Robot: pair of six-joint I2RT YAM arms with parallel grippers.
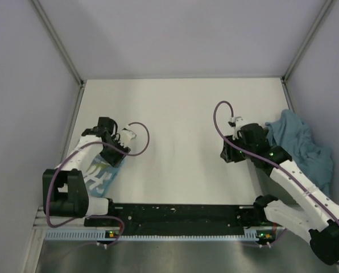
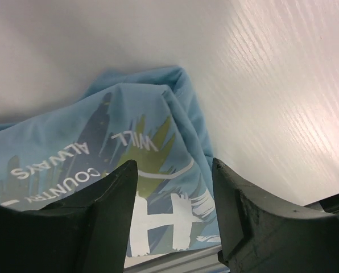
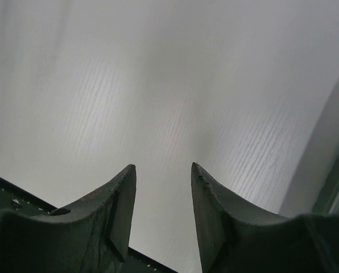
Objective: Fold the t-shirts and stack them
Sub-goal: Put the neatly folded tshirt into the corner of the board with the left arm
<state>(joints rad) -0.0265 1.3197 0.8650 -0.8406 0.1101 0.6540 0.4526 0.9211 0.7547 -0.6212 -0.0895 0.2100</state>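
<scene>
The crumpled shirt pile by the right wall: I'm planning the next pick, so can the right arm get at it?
Probably yes. The pile lies uncovered beside the right arm, nothing on it. The right gripper is open and empty over bare table, facing away, so it must turn back.

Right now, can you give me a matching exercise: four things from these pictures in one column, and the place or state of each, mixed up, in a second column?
Things:
1. left gripper
2. right gripper
3. shirt with lettering
4. crumpled shirt

Places:
A. bunched at the right edge of the table
B. open, over bare white surface
C. lying at the near left corner
D. open, over blue cloth

Pairs: 1-D, 2-B, 3-C, 4-A
</scene>
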